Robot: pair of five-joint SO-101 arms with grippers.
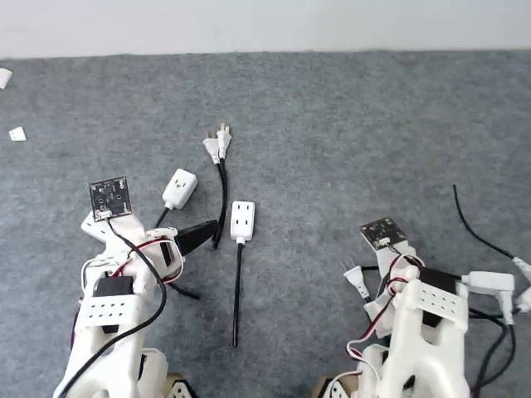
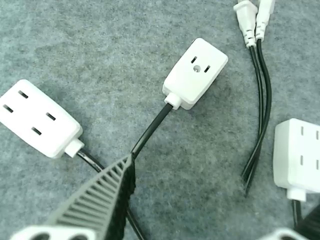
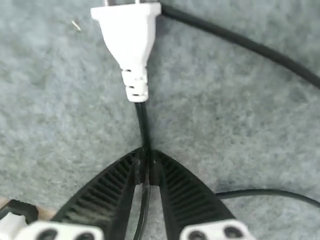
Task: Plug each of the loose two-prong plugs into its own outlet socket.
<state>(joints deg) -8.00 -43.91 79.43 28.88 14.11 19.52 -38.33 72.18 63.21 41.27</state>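
Near right: held plug [image 3: 131, 40] flat on the grey bench [image 1: 373, 124], prongs aimed far-left, just beside the right arm. Right gripper [image 3: 145, 161] clenched on its black cord [image 3: 143, 125] a little behind the strain relief, not on the plug body. Two more loose plugs [image 1: 217, 143] far centre, side by side, cords trailing toward the near side. First socket [image 1: 179, 189] left of centre. Second socket [image 1: 241, 220] just right of it, cord running near. White block [image 1: 491, 282] by the right edge, possibly a third socket. Left gripper [image 1: 197, 236] between and just near of the first two sockets, fingers released, holding nothing, one finger [image 2: 100, 200] above the first socket's cord. Likely failure modes from here: cord grip too floppy, so plug free to swing or twist on lift, prongs off-line at the slots. Sockets unrestrained, so probably shoved along the bench instead of mating unless pinned by the left fingers. Snag risk in the cord clutter around the right arm.
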